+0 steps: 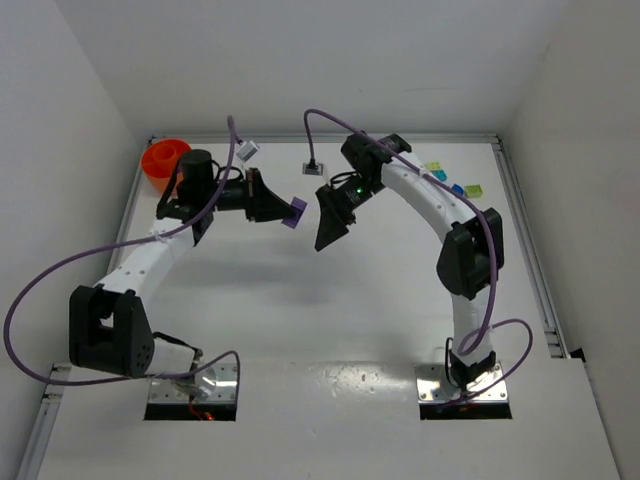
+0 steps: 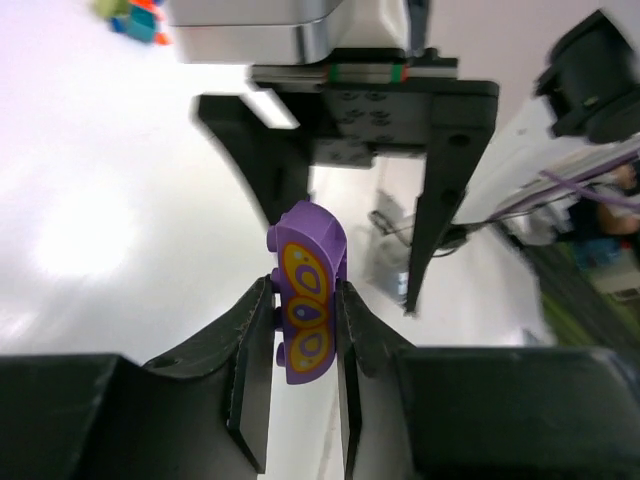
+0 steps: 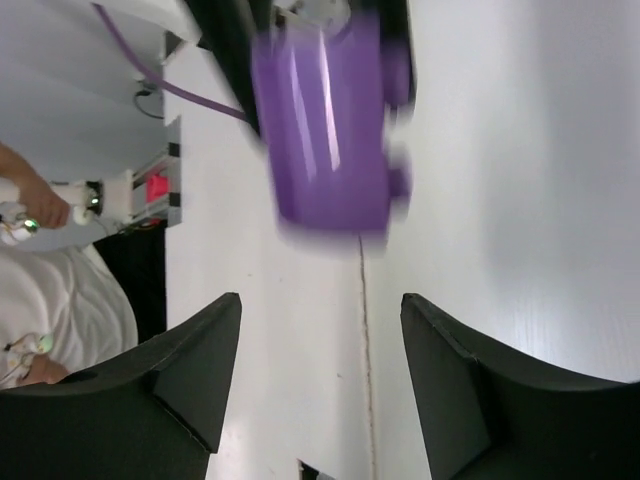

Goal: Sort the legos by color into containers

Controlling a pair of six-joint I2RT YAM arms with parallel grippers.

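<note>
Left gripper (image 2: 305, 345): you have it closed narrow on a purple brick (image 2: 308, 250), one finger pressed to each side, with the brick's upper part standing out past the fingertips.
Purple brick: in your left wrist view it has a rounded top and a yellow and orange pattern on the face turned to the camera. It is held up off the table (image 1: 330, 320), over the far middle.
Right gripper (image 3: 320, 350): its fingers are spread wide with nothing between them. It faces the left gripper, close to it but apart.
Right wrist view: the purple brick shows beyond the spread fingers, too blurred for you to read any detail.
Orange bowl (image 1: 160, 150): it sits at the far left corner of the table, just behind your left arm's wrist.
Loose bricks (image 1: 457, 187): a few yellow-green, teal and blue ones lie near the far right edge, beside your right arm. A small mixed cluster at the corner of the left wrist view may be more of them.
</note>
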